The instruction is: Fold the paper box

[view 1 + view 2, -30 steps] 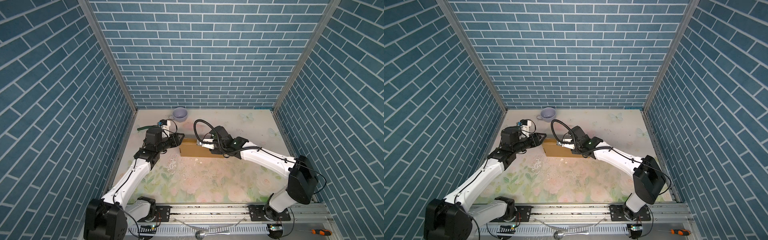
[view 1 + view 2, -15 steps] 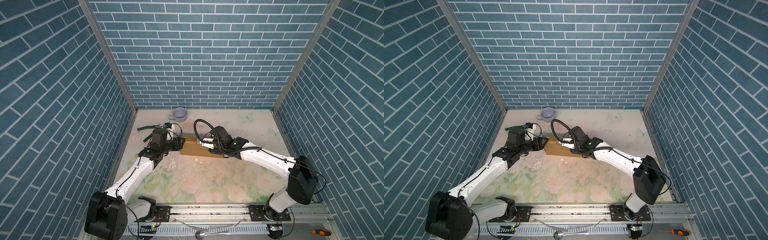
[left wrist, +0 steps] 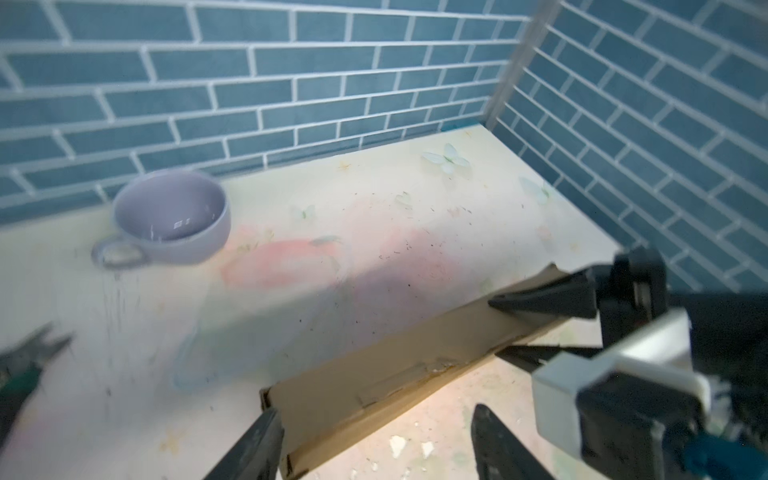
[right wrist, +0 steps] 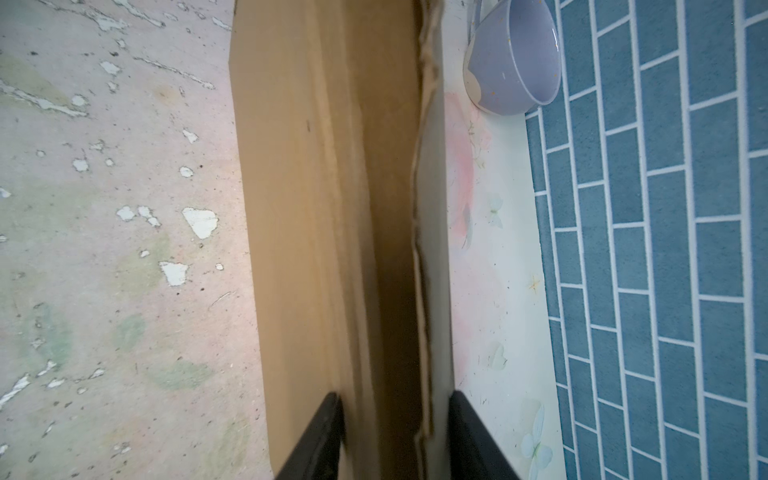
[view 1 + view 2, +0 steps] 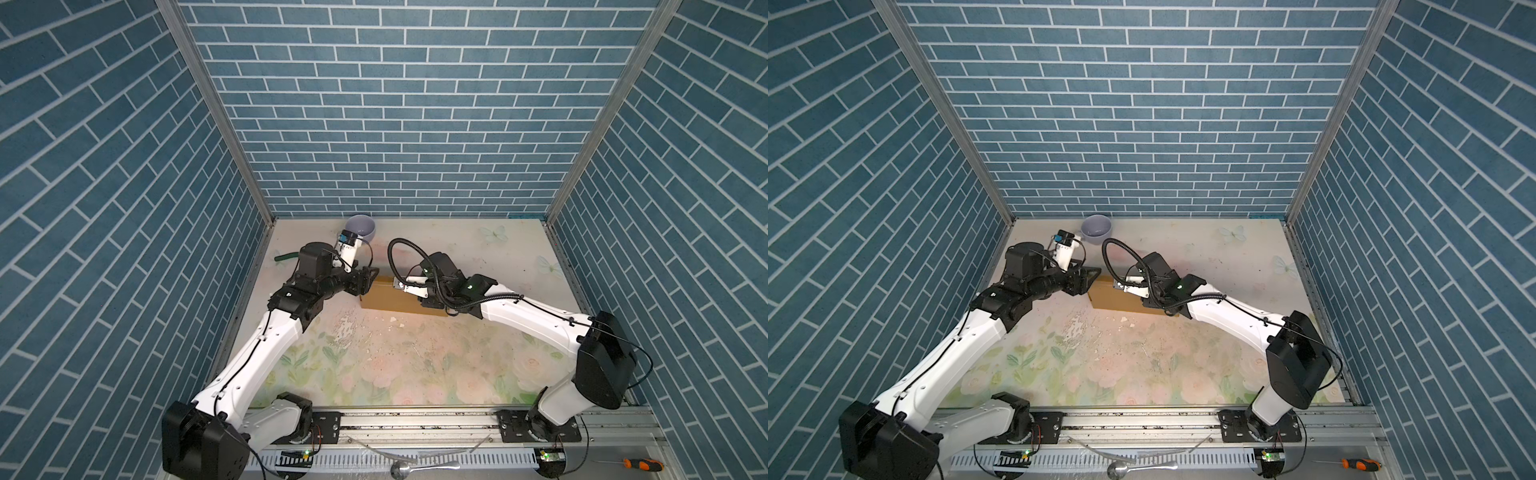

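Observation:
The brown paper box lies folded low on the flowered mat, left of the middle. In both top views my left gripper stands open at its left end. The left wrist view shows that gripper's fingers spread around the box's near corner, not pinching it. My right gripper is shut on the box's right part. In the right wrist view my right gripper has one finger on each side of the cardboard.
A lilac cup stands by the back wall, just behind the left wrist. Green-handled pliers lie near the left wall. Blue brick walls close in three sides. The mat has peeled white patches.
The left gripper has risen a little at the box's left end, and its jaws have spread wider. The box lies almost as before. The right gripper stays on the box.

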You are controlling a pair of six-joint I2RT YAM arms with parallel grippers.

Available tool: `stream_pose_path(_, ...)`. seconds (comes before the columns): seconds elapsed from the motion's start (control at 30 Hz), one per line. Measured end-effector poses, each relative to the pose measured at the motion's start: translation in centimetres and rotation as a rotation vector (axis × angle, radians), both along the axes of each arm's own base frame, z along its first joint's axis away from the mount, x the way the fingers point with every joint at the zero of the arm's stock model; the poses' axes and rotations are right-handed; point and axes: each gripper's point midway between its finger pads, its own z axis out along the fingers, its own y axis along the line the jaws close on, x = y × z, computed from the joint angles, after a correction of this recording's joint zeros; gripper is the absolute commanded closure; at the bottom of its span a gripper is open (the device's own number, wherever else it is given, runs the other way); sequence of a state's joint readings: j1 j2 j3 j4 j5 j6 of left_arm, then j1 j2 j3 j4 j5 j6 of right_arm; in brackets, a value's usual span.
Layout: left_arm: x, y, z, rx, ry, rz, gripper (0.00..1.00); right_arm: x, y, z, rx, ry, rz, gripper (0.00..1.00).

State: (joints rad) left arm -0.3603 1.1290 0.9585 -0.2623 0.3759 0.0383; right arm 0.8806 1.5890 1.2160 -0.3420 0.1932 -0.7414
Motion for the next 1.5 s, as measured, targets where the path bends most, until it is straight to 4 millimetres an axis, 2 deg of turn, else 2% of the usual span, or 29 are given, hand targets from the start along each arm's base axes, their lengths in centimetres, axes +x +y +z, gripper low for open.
stream_pose_path(0.07, -0.8, -0.7, -0.8, 0.087, -0.056, -0.097, 0.15, 0.0, 0.0, 0.0, 0.005, 0.006, 0.006, 0.6)
stream_pose_path(0.2, -1.5, -1.1, -2.9, 0.221, -0.133, -0.227, 0.14, 0.1, -0.1, 0.1, 0.018, 0.02, 0.025, 0.6)
stream_pose_path(0.5, -0.3, -3.6, -6.4, 0.408, -0.266, -0.429, 0.17, 0.1, 0.0, 0.1, 0.03, 0.032, 0.048, 0.6)
stream_pose_path(0.63, 1.1, -3.5, -7.5, 0.486, -0.306, -0.434, 0.26, 0.1, -0.1, 0.1, 0.023, 0.029, 0.064, 0.59)
stream_pose_path(0.7, 1.7, -3.5, -7.7, 0.516, -0.342, -0.43, 0.28, 0.1, -0.1, 0.1, 0.02, 0.029, 0.065, 0.55)
stream_pose_path(0.97, 1.4, -3.8, -8.5, 0.593, -0.475, -0.322, 0.29, -0.6, -1.1, -0.6, -0.055, 0.058, 0.19, 0.41)
stream_pose_path(1.17, 1.8, -4.5, -8.4, 0.597, -0.515, -0.279, 0.41, -0.8, -1.9, -0.6, -0.055, 0.093, 0.217, 0.37)
stream_pose_path(1.27, 2.2, -4.7, -8.3, 0.591, -0.521, -0.274, 0.43, -0.8, -2.1, -0.5, -0.043, 0.113, 0.217, 0.35)
stream_pose_path(1.37, 2.1, -4.6, -8.8, 0.626, -0.523, -0.295, 0.43, -0.9, -2.5, 0.0, 0.049, 0.189, 0.147, 0.34)
stream_pose_path(1.43, 1.4, -5.1, -9.9, 0.675, -0.537, -0.354, 0.44, -0.7, -2.8, 1.1, 0.159, 0.25, 0.053, 0.34)
stream_pose_path(1.5, 0.8, -5.9, -9.9, 0.691, -0.566, -0.401, 0.44, -0.1, -3.2, 2.7, 0.274, 0.292, -0.036, 0.33)
